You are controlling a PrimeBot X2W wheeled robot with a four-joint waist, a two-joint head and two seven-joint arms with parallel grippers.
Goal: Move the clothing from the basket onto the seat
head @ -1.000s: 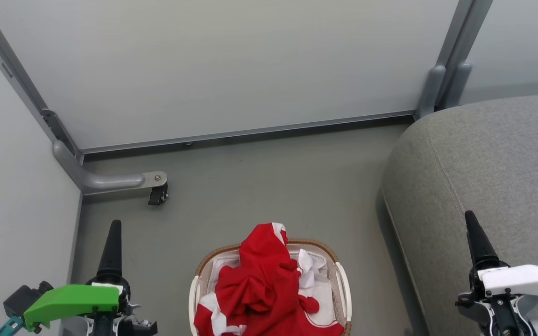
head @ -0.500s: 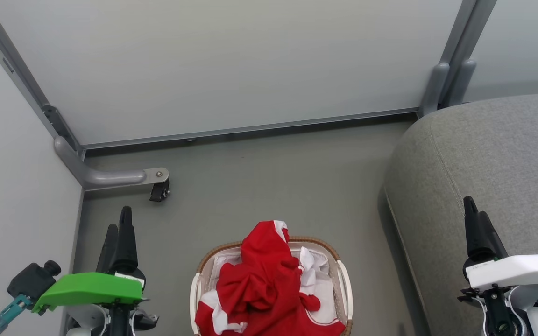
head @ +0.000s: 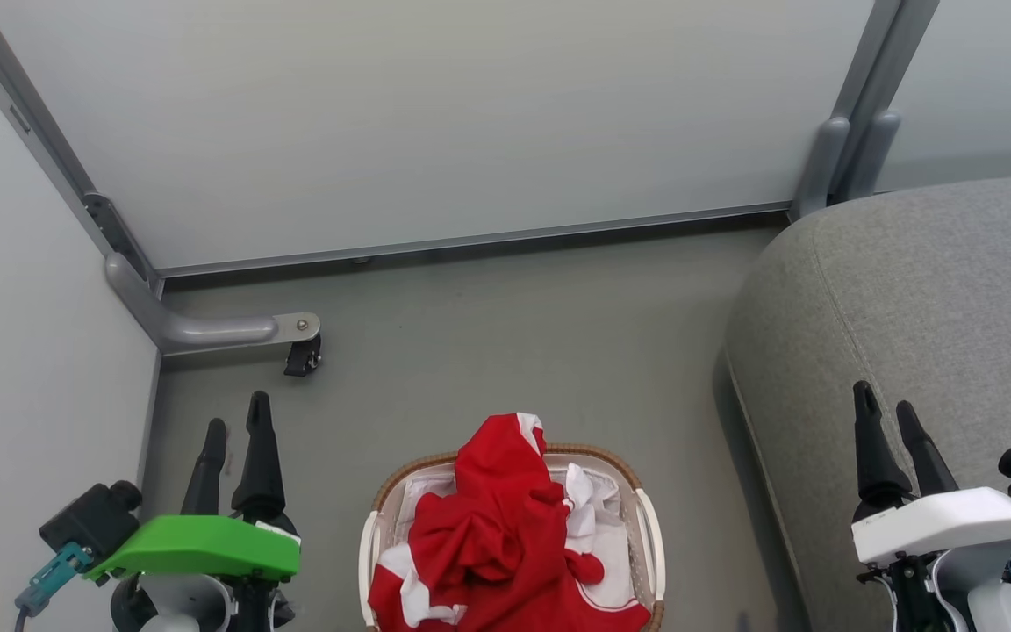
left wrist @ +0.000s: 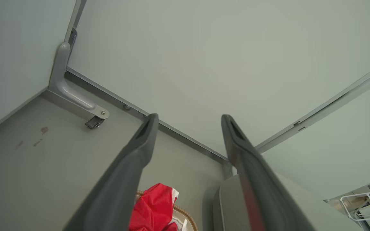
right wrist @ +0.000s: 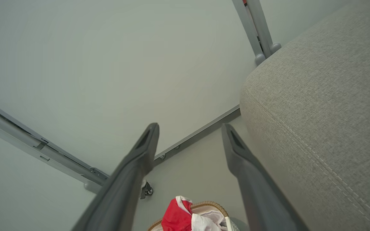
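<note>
Left end effector (head: 237, 412): wide, empty
Right end effector (head: 884, 398): wide, empty
Clothing (head: 488, 535): probably soft, limp; pinch raised fold between them

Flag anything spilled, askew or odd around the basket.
The red clothing is heaped untidily, its peak poking past the far rim of the basket. Faint reddish marks stain the floor near the caster. Nothing looks damaged.

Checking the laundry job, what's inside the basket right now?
Inside the basket lies the red clothing with white panels, heaped above the rim, on a white cloth liner. The basket's bottom and anything beneath the heap are covered.
</note>
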